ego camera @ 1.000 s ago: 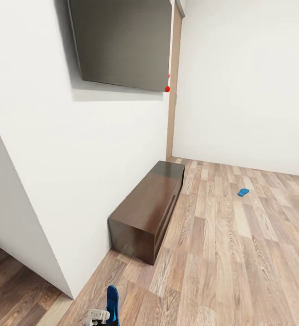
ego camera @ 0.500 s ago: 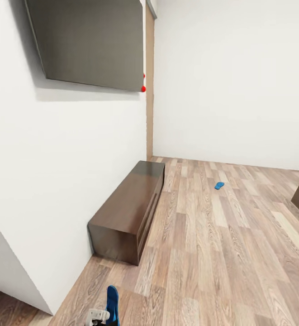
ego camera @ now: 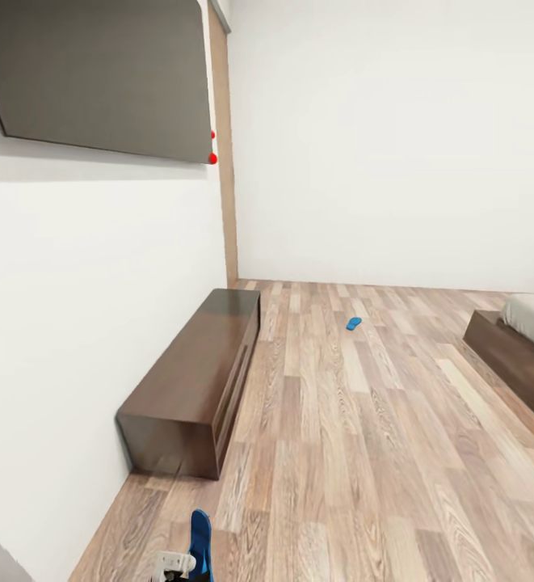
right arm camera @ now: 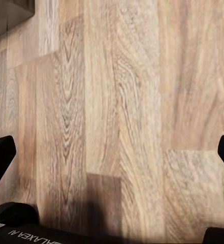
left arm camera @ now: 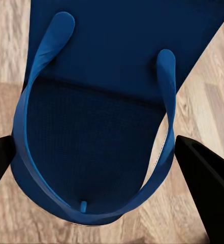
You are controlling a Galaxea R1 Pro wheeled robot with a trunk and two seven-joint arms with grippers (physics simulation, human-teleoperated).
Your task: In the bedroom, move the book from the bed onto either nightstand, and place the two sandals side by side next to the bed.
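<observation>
Sandal, smooth blue rubber, thin looping straps.

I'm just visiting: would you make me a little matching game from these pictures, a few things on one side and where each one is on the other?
Things:
1. Held sandal
2. Second sandal
3. Low brown cabinet
4. Bed

Places:
a. Along the left wall
b. At the head view's right edge
c. Between the left gripper fingers
d. Lying far off on the floor

Pairs: 1-c, 2-d, 3-a, 4-b
</observation>
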